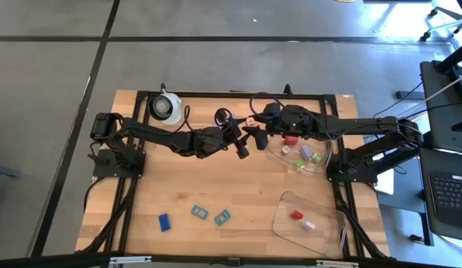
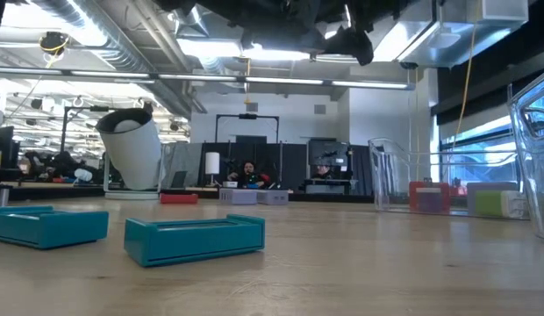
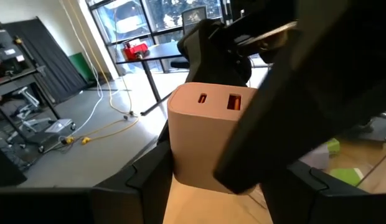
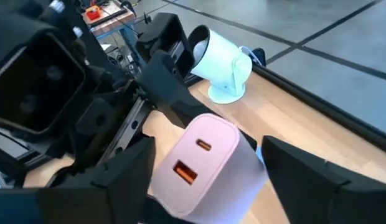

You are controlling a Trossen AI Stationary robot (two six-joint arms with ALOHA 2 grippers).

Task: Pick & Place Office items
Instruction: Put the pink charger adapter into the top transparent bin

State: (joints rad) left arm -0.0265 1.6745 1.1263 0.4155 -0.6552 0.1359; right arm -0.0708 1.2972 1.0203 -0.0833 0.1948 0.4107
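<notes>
Both grippers meet above the middle of the table, my left gripper (image 1: 239, 143) coming from the left and my right gripper (image 1: 255, 132) from the right. Between them is a pale pink block with two ports (image 1: 250, 121), which fills the left wrist view (image 3: 205, 137) and the right wrist view (image 4: 202, 165). On the wood near the front edge lie a blue block (image 1: 165, 221) and two teal clips (image 1: 199, 212) (image 1: 222, 217). In the low view the teal clips (image 2: 193, 239) (image 2: 46, 226) rest flat. My left gripper has the pink block's side walls (image 3: 180, 149) between its two fingers, and the block is lifted clear of the table. My right gripper's finger crosses in front and hides the far side of the hold. My right gripper has the same block between its two fingers, by its side walls (image 4: 243, 168), with the ported face toward the camera. A left finger (image 4: 171, 102) lies against the block's far end. The block is in the air.
A clear tray (image 1: 314, 165) under the right arm holds red, green, lavender and white pieces. A second clear tray (image 1: 285, 222) at the front right holds a red and a white piece. A white round roll-like object (image 1: 168, 106) stands at the far left. Bare wood shows front centre.
</notes>
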